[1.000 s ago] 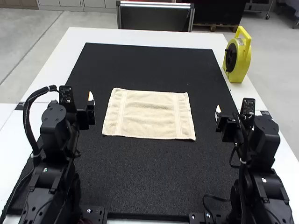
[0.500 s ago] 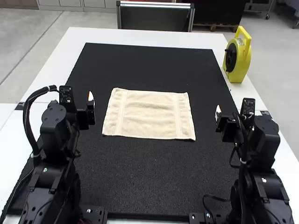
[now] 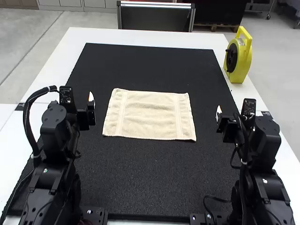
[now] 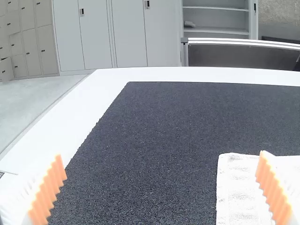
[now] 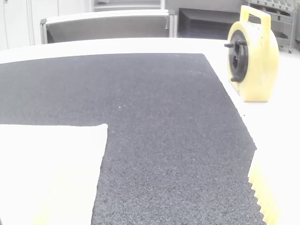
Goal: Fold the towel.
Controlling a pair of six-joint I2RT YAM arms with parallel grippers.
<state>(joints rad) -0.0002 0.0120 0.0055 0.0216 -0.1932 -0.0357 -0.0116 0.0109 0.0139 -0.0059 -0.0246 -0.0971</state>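
“One beige terry towel [image 3: 150, 115] lies spread flat around the middle of the high frame, upon the black textured mat [image 3: 145, 173]. Which way goes its long axis?”

“From frame left to frame right, so each short end faces one arm.”

“And which gripper is nearer?”

“The left gripper [image 3: 91, 98], with white ribbed fingers and orange pads, at middle left. The towel begins close to its right. The right gripper [image 3: 219, 112], of the same kind, at middle right, has, I judge, the somewhat wider gap.”

“Are the jaws closed?”

“No, both pairs stand well apart and hold nothing.”

“Then what does the first fold require?”

“In my opinion, both should go inward and down, each to its own short end.”
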